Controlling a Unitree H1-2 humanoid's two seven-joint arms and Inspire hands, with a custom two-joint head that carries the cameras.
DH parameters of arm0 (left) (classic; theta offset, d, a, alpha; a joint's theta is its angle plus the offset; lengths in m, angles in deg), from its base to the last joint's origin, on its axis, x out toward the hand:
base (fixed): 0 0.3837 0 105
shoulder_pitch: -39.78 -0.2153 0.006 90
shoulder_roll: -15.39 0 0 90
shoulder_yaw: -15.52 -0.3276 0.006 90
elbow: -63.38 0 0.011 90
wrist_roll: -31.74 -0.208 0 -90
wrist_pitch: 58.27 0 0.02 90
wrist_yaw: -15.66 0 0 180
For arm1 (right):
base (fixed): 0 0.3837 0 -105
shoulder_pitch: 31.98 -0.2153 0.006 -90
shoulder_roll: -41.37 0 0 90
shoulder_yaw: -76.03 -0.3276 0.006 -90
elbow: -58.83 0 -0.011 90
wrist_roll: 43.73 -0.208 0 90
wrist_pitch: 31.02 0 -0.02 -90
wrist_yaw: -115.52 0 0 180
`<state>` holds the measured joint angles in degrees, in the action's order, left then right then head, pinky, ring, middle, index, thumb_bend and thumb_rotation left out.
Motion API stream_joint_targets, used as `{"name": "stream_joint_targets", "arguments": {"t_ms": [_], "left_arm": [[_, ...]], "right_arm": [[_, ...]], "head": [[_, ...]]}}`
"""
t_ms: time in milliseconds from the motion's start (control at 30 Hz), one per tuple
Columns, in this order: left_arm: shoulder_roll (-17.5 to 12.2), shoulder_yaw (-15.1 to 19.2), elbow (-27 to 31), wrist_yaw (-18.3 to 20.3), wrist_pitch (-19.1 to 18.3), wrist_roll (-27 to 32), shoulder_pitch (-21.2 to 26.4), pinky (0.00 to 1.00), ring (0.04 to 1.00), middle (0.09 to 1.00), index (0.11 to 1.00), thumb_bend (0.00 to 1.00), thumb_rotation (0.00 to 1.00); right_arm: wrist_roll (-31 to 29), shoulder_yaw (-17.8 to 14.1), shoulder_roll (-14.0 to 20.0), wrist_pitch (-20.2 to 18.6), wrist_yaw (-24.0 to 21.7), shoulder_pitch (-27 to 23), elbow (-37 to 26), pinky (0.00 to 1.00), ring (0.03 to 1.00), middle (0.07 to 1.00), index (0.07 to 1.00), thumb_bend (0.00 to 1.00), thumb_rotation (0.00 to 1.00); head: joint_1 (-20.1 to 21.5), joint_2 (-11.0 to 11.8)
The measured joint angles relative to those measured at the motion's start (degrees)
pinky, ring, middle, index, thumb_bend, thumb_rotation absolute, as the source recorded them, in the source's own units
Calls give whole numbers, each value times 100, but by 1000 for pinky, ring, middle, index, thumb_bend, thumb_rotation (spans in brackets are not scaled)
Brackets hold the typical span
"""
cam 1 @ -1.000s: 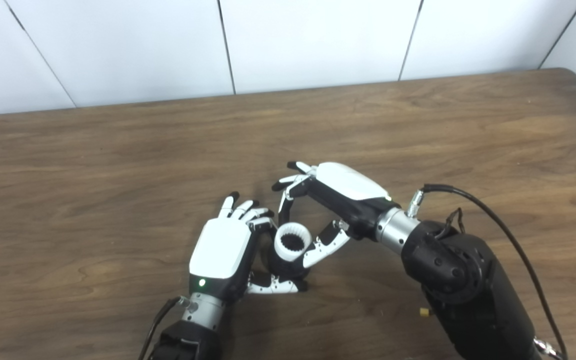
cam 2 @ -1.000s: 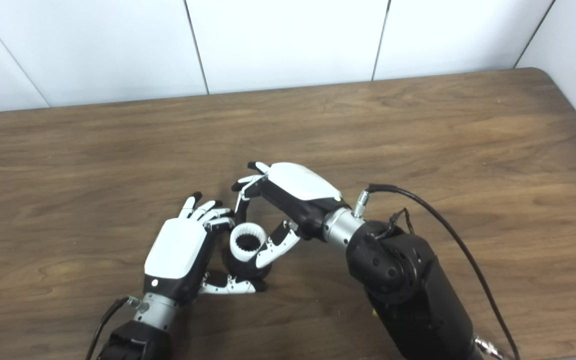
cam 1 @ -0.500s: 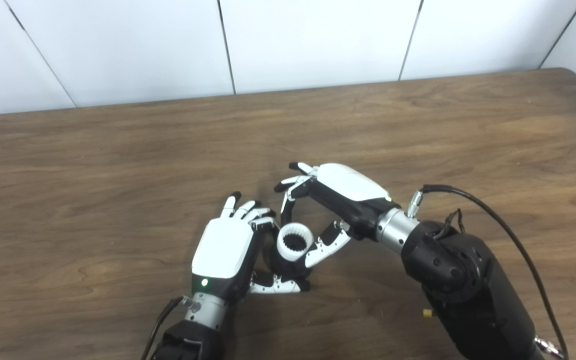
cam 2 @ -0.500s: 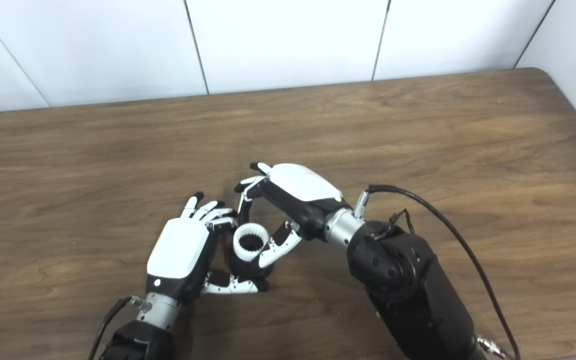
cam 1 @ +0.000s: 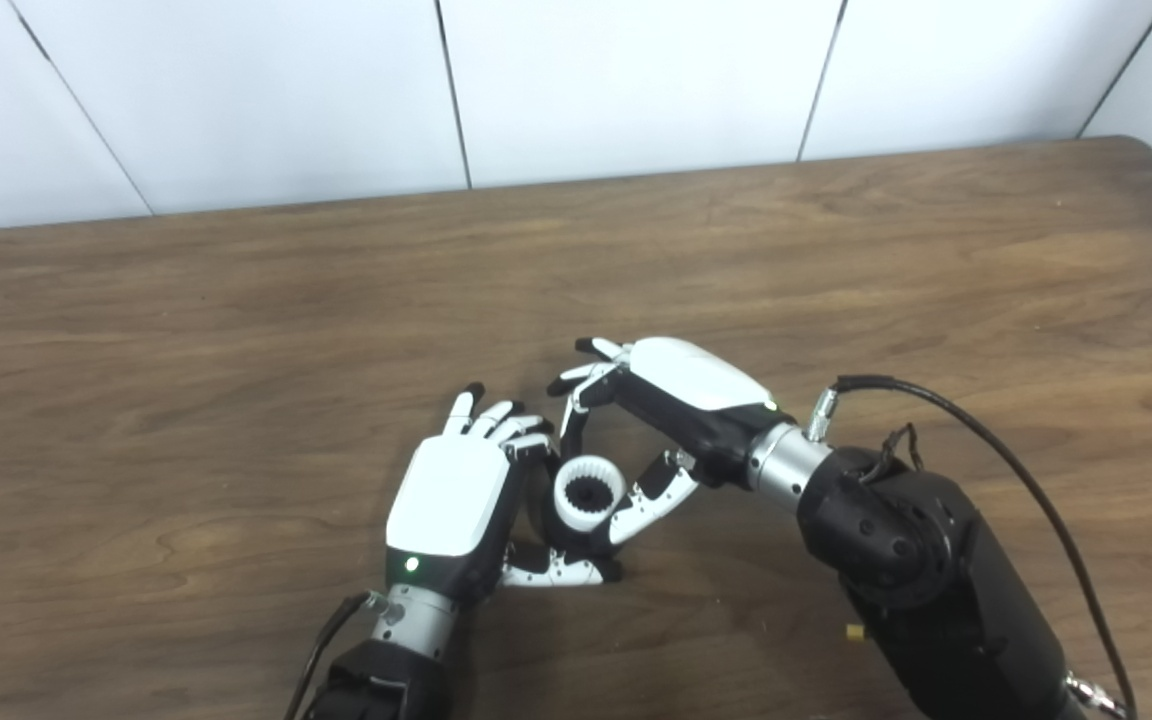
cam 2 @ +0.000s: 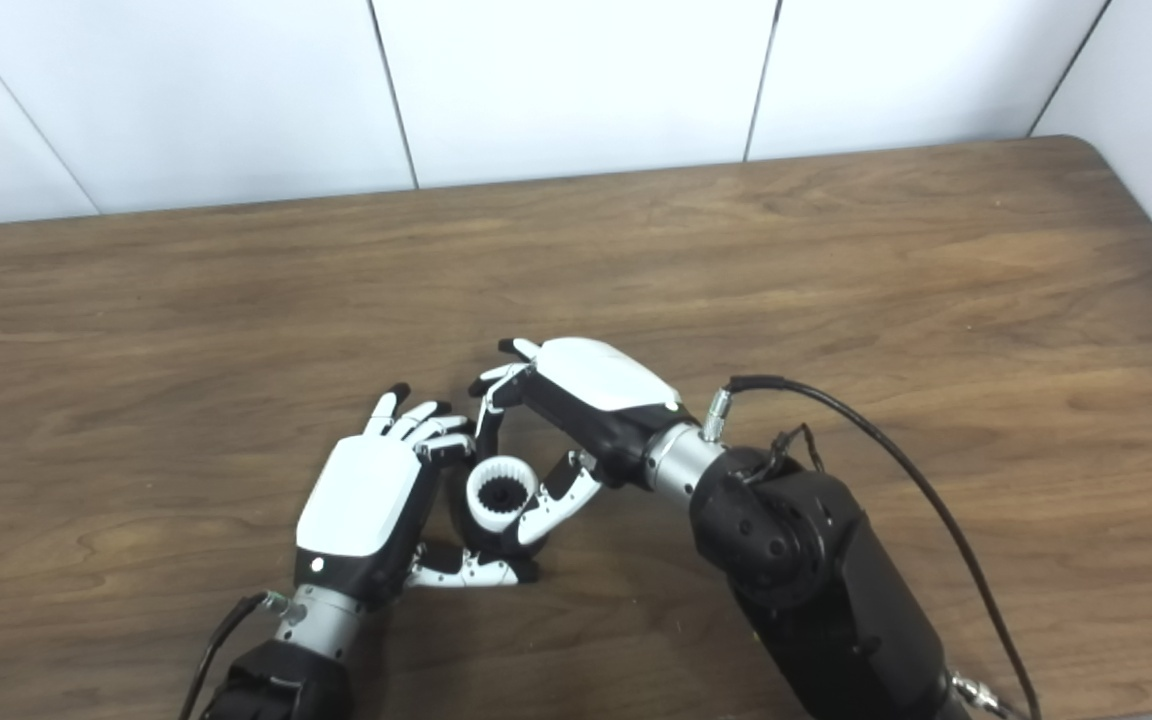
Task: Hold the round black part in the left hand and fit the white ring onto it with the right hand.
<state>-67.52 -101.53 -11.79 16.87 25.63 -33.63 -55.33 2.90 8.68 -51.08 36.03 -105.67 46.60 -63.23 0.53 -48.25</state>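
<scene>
**Ring meeting the black part, held between two hands**

The left hand (cam 1: 451,495) rests low over the counter (cam 1: 236,330), back upward, its fingers and thumb curled round the black part (cam 1: 576,538), which shows only as a dark body below and beside the ring. The left hand is thus closed on the part. The white ring (cam 1: 588,492), toothed on its inner wall, sits directly above the part, just right of the left palm, its opening facing up. The right hand (cam 1: 671,410) arches over it from the far right: a finger comes down on the ring's far side and the thumb (cam 1: 651,497) presses its near right side, so the ring is pinched between them. The hand's other fingers stand clear, pointing away.

Step in hand, as judged: the seating of the ring. It appears to lie on top of the part, but whether it is pushed fully home cannot be told, since the joint is hidden by the fingers.

The next move probably calls for a straight downward press with the ring kept level. A tilt could jam the teeth. The left hand must hold firm against that push.
</scene>
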Motion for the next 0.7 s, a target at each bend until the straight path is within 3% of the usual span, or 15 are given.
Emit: {"name": "stream_joint_targets", "arguments": {"t_ms": [700], "left_arm": [[29,-25,-3,10,-18,-16,7,1000,875,772,483,525,58]], "right_arm": [[-33,-1,30,49,63,1,94,1000,992,850,484,522,130]], "head": [[-18,9]]}}
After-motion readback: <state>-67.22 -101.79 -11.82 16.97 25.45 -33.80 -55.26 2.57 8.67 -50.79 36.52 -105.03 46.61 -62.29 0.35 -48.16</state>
